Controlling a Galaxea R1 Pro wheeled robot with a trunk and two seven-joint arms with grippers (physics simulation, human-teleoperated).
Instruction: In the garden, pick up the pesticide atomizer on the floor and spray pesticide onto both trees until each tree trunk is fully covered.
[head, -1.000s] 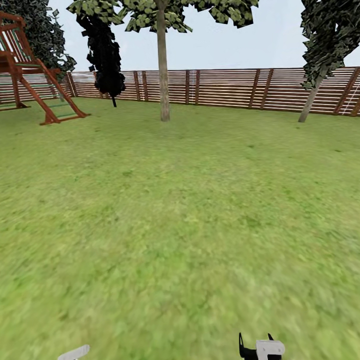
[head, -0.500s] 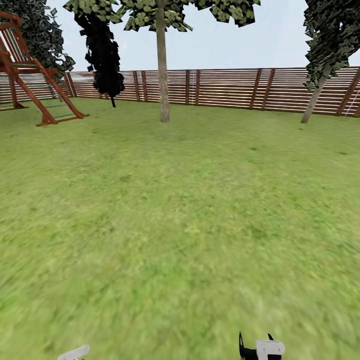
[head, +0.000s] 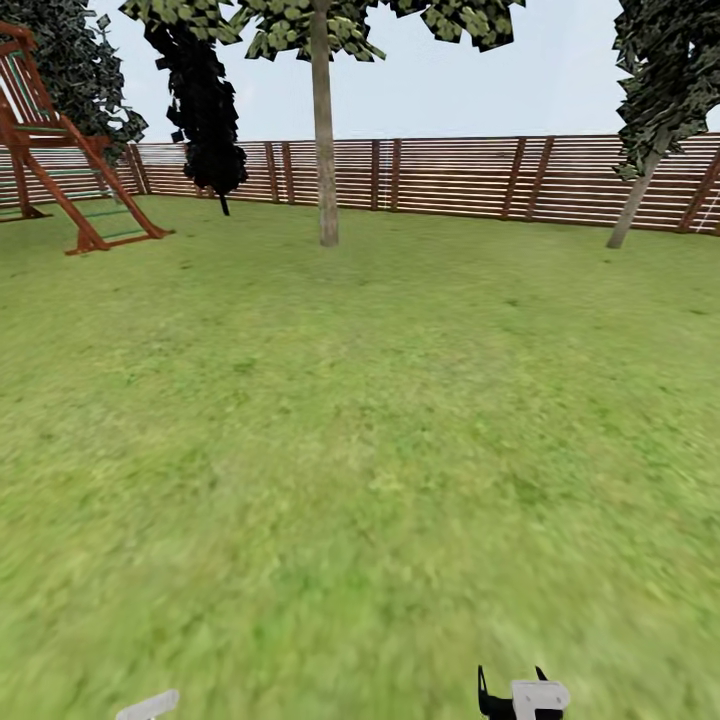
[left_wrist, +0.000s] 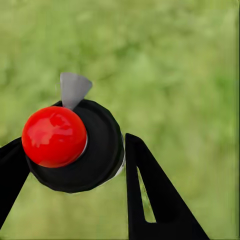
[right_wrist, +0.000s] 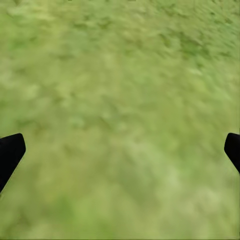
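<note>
The pesticide atomizer (left_wrist: 70, 145) sits between my left gripper's (left_wrist: 75, 157) black fingers (left_wrist: 150, 195), seen from above: red ball cap, black round collar, grey nozzle. The left gripper is shut on it. A pale part of my left wrist pokes into the head view's lower edge. My right gripper (right_wrist: 120, 150) hangs open over bare grass, and its fingertips (head: 485, 692) also show low in the head view. Far ahead across the lawn stands a tree with a straight pale trunk (head: 326, 140). A second tree with a thin leaning trunk (head: 630, 212) stands at the far right by the fence.
A brown slat fence (head: 450, 177) closes the far side of the garden. A black cone-shaped cypress (head: 205, 110) and a red wooden play frame (head: 60, 150) stand at the back left. Open lawn (head: 360, 430) stretches between me and the trees.
The whole head view has shifted slightly: the play frame slid left and the right tree slid right, so the camera has moved. Both arms hold their pose.
</note>
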